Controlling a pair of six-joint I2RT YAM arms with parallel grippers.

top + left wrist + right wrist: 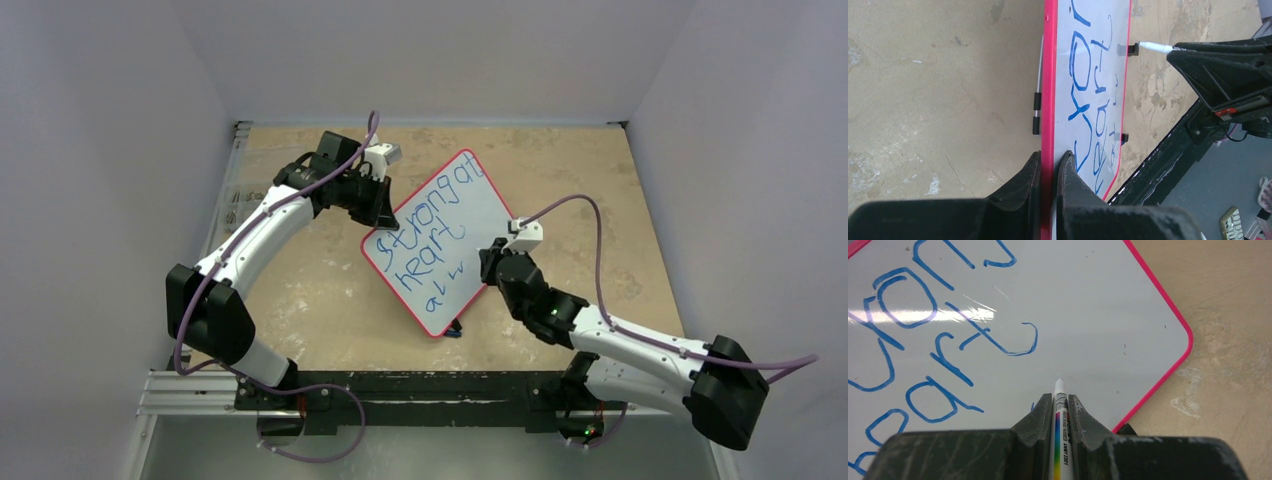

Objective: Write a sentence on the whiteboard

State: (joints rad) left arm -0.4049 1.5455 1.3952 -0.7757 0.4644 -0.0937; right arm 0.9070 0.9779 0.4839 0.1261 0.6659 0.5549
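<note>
Right at the lens, the right gripper (pixel 1058 401) has its two dark fingers (pixel 1034 426) clamped on a white marker (pixel 1061 440) with a rainbow stripe down its barrel. The marker's pale tip is over bare white board below the "t" of the second line, and whether it touches the surface cannot be told. From above, the whiteboard (pixel 482 212) lies about mid-table, turned diamond-wise, with one corner toward the near edge and another toward the far edge. The sentence (pixel 430 235) runs across it in slanted blue lines – "strong at", then "heart", then a few smaller marks underneath. Over on the board's left edge, the left gripper (pixel 1050 159) is closed on the pink-red frame, one finger on each face, and from above its black wrist is close to the start of the first line. The right arm's wrist (pixel 505 265) overlaps the board's right edge in that view. Two small black feet (pixel 1133 48) stick out from the frame's right side. Purple cables (pixel 600 290) loop off both arms, and a black mounting rail (pixel 400 385) runs along the near edge of the mottled tan table (pixel 320 300). Pale walls (pixel 100 150) close in on three sides.
</note>
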